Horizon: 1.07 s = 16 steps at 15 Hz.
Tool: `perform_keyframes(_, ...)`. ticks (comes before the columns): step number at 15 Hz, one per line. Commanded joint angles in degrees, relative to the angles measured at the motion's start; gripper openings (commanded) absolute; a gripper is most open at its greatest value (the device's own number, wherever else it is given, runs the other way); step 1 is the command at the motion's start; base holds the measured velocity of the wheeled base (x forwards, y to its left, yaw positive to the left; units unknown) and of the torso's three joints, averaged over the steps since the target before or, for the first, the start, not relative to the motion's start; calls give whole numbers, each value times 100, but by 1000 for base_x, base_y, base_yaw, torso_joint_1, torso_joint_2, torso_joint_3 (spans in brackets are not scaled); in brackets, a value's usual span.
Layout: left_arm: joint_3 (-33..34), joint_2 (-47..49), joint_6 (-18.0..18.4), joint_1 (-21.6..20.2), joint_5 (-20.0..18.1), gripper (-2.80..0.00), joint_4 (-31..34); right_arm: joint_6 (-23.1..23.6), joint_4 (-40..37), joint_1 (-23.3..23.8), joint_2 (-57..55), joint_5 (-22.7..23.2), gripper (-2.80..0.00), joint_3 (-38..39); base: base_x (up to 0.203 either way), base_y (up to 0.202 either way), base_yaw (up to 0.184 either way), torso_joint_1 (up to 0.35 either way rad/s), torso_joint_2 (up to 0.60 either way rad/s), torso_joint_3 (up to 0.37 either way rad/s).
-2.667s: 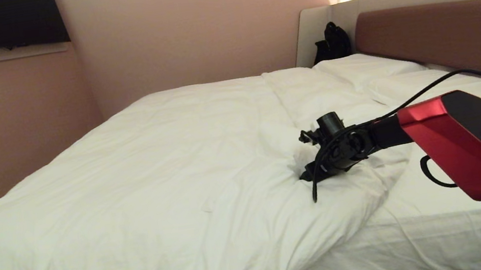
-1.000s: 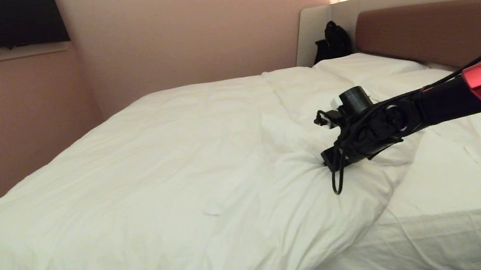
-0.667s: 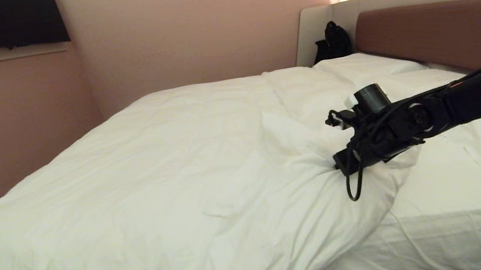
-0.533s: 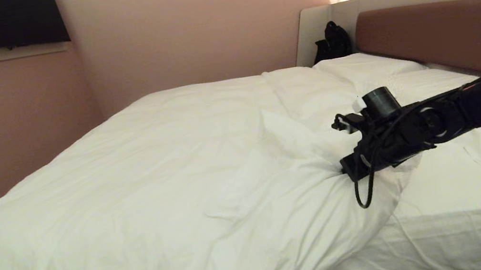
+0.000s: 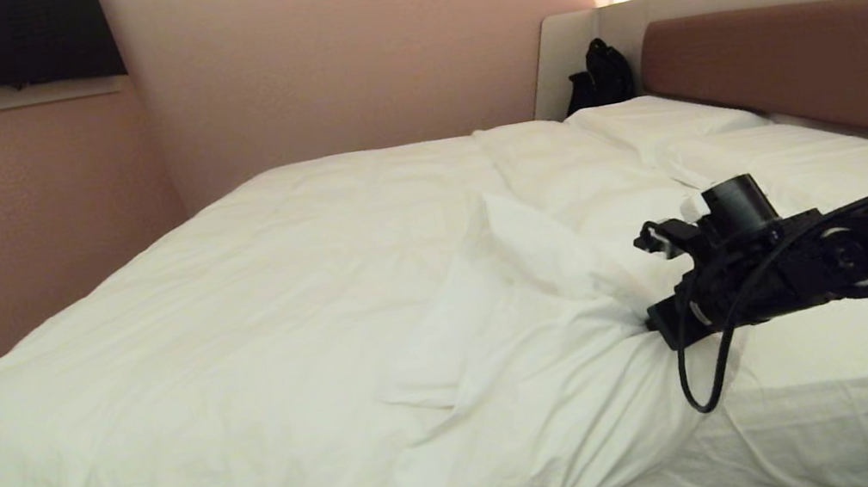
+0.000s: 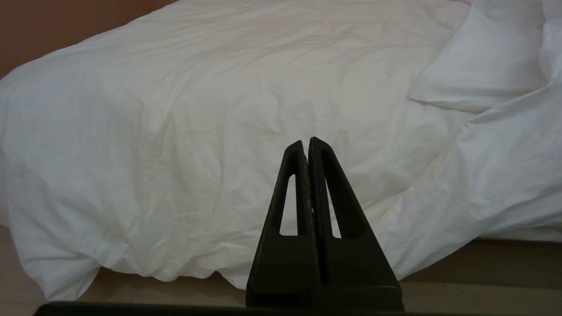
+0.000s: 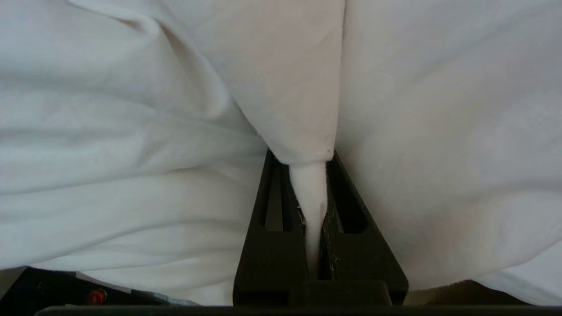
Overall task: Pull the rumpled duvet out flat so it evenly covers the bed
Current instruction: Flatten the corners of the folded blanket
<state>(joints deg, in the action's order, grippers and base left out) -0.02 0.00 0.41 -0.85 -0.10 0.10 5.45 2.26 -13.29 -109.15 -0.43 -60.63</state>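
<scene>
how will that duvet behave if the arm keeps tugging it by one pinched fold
The duvet is probably floppy: it bunches into ridges at the right end effector rather than sliding as a sheet. A single pinch likely drags only nearby fabric. Its puffy bulk suggests noticeable drag across the bed.

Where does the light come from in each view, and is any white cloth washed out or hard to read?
Head view: warm strip glow above the headboard; the duvet keeps its folds. Right wrist view: cloth pinched in the right gripper is bright, creases softly shaded. Left wrist view: even light, the left gripper in silhouette.
</scene>
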Motion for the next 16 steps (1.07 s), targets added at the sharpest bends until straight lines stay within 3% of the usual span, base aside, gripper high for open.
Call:
perform_keyframes(1,-6,0,2,-3,1,-280,-1,0,561,52,44,-1,-280,229,0,0,0,0,0,0)
perform_keyframes(14,2,0,2,-3,1,-280,-1,-35,784,72,-36,43,-280,411,0,0,0,0,0,0)
perform_keyframes(15,2,0,2,-3,1,-280,-1,-35,784,72,-36,43,0,403,0,0,0,0,0,0)
perform_keyframes(16,2,0,2,-3,1,-280,-1,-35,784,72,-36,43,0,403,0,0,0,0,0,0)
